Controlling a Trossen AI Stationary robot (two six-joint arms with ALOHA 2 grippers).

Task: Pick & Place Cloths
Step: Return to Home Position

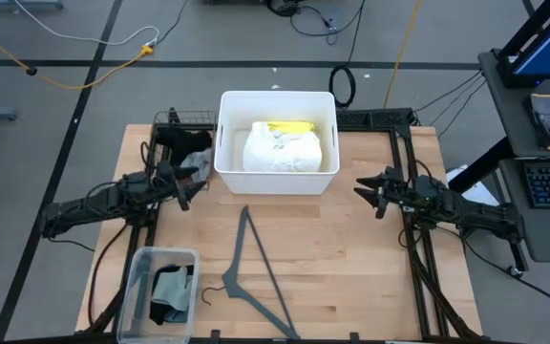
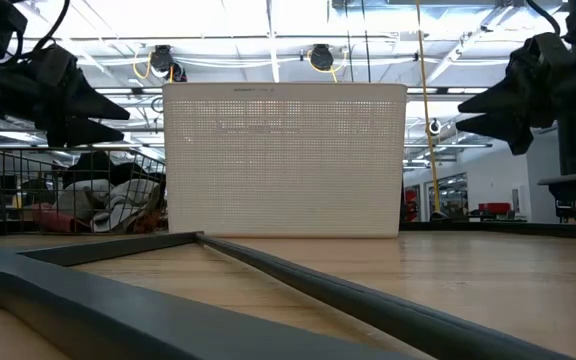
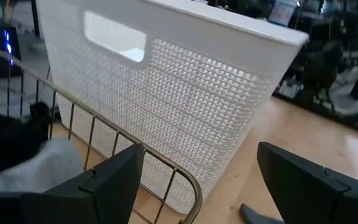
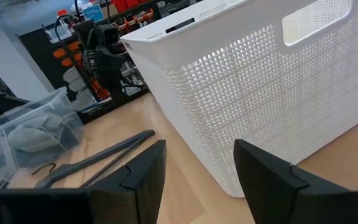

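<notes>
The left hand (image 1: 188, 186) hangs wide and empty just beside the black wire basket (image 1: 184, 115), where the black and pale grey cloths (image 1: 197, 160) lie heaped. This arm is the nearer one. The right hand (image 1: 369, 196), also parted and empty, hovers well apart past the white perforated plastic bin (image 1: 275, 95), above the tabletop (image 1: 351, 277).

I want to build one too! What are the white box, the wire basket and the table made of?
White box: looks like matte plastic, moulded with tiny holes. Wire basket: thin metal rods, probably. Table: pale wood, grain lines showing.
</notes>
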